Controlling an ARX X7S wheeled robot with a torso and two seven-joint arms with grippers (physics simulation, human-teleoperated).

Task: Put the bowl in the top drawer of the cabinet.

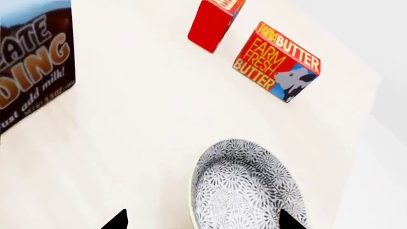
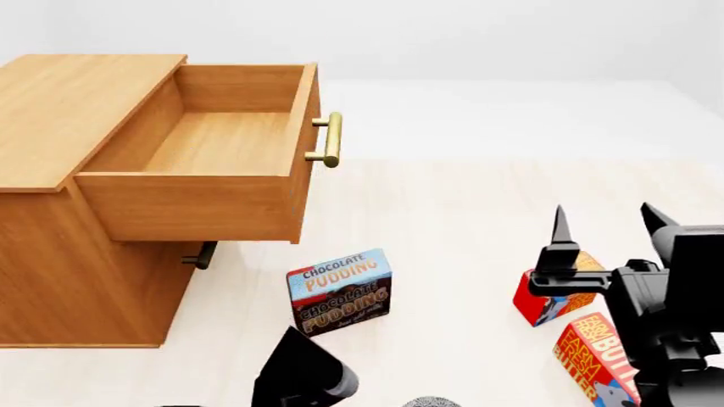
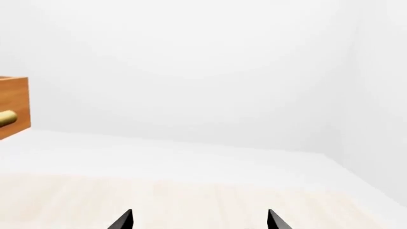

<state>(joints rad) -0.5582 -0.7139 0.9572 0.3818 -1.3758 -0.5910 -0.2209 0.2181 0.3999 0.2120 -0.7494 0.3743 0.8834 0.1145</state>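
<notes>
Two black fingertips of our left gripper (image 1: 202,222) stood apart, released and holding nothing, with the bowl (image 1: 247,188) lying just beyond them, toward one tip. It rested on the table (image 1: 146,119), nearer our left arm; round, it offered no long axis. Our right gripper (image 2: 603,222) hung raised and spread, empty, off to the side. The top drawer (image 2: 215,144) stood pulled out and empty. Farther out from the left gripper we read "FARM FRESH BUTTER" on a butter box (image 1: 278,62); another box (image 2: 341,291) read "CHOCOLATE PUDDING".
</notes>
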